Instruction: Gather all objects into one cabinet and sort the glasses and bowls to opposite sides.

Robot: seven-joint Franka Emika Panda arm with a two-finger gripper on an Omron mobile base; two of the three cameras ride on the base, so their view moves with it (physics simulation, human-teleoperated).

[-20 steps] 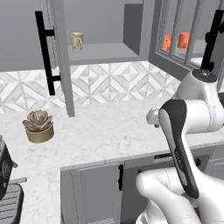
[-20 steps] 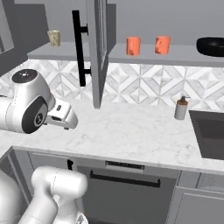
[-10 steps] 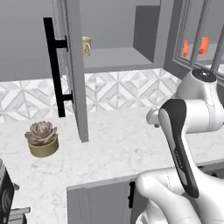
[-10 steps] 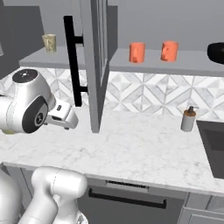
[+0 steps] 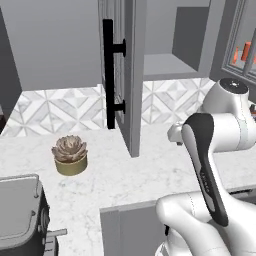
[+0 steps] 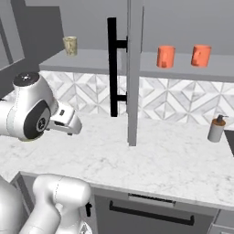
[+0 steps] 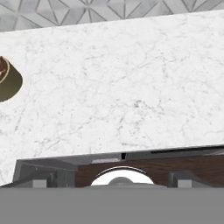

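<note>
Above the tucked gripper (image 6: pixel 73 129), orange cups (image 6: pixel 166 57) and mug (image 6: pixel 70 45) are kept on separate shelves, divided by the door (image 6: pixel 134 68); jaw opening cannot be told.

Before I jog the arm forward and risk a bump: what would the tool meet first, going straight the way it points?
Most likely the bare white marble counter; the potted succulent sits off to one side. Depth is unclear.

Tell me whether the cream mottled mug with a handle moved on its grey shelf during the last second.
No. The cream mottled mug stands at the same spot near the left end of the grey shelf; only the camera shifted.
</note>
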